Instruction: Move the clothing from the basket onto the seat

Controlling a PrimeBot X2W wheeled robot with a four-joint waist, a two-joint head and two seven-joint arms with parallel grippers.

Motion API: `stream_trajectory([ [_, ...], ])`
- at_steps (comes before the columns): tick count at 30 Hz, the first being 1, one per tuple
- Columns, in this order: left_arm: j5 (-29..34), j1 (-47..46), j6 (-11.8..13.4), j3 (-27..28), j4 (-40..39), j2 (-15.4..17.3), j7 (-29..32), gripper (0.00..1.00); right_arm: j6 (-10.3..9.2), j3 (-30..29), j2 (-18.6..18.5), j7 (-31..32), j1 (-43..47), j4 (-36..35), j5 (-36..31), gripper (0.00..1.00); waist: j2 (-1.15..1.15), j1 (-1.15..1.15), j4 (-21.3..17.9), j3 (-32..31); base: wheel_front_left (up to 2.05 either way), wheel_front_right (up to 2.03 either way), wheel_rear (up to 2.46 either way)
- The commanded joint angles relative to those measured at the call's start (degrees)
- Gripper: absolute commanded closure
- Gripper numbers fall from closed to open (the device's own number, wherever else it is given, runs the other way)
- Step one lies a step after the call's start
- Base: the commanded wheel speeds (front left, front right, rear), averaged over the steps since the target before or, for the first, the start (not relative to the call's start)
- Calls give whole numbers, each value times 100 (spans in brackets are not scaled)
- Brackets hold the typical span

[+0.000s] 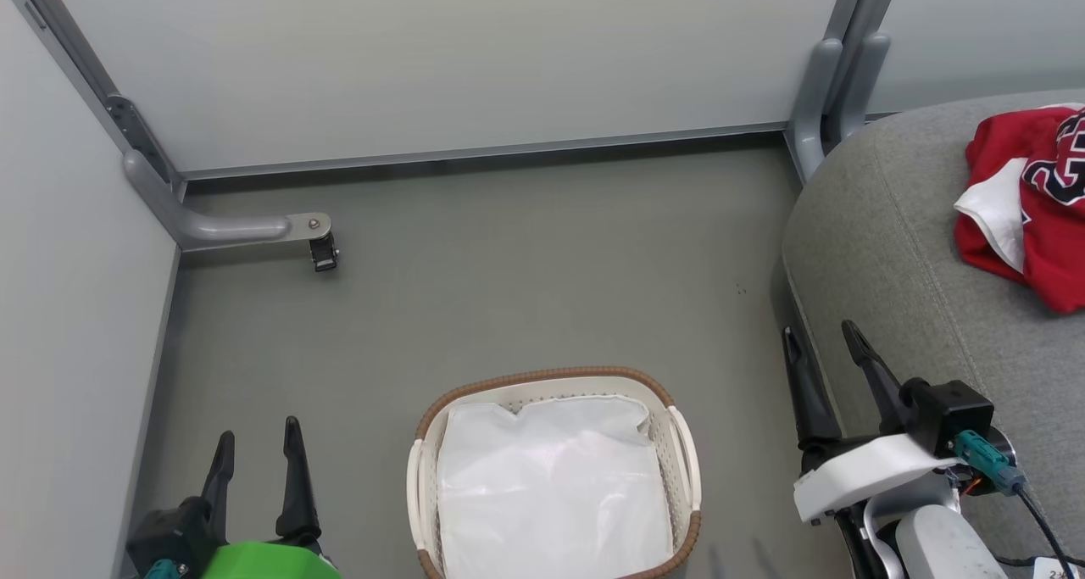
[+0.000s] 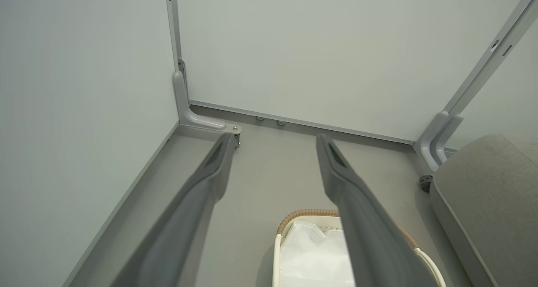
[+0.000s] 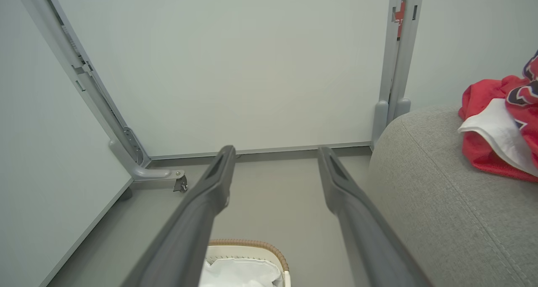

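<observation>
Room: I see a grey floor closed in by pale partition panels; a metal foot juts from the left corner.
Basket: the basket stands on the floor between my two hands, with a white liner sheet inside.
Clothing: the clothing, red with white trim and dark numerals, lies bunched on the seat, right of the basket.
Left hand: my left hand has its fingers spread and empty, left of the basket.
Right hand: my right hand has its fingers spread and empty, at the seat's near edge, apart from the clothing.
</observation>
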Motion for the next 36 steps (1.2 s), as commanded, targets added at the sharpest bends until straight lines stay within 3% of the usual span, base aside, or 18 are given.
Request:
stream_trajectory([
  [1,40,95,-29,46,22,-30,-4,0,-8,2,-23,-27,112,-64,-25,0,0,0,-21,-31,0,0,0],
  [34,272,205,-209,106,247,-174,-4,0,-8,55,-23,-28,276,-39,66,0,0,0,-54,-199,0,0,0],
  [35,271,140,-196,95,258,-162,2,100,0,51,3,1,216,-35,46,100,0,0,-54,-200,0,0,0],
  [36,261,138,-197,96,299,-163,7,100,0,53,12,5,225,5,56,100,0,0,-54,-200,0,0,0],
])
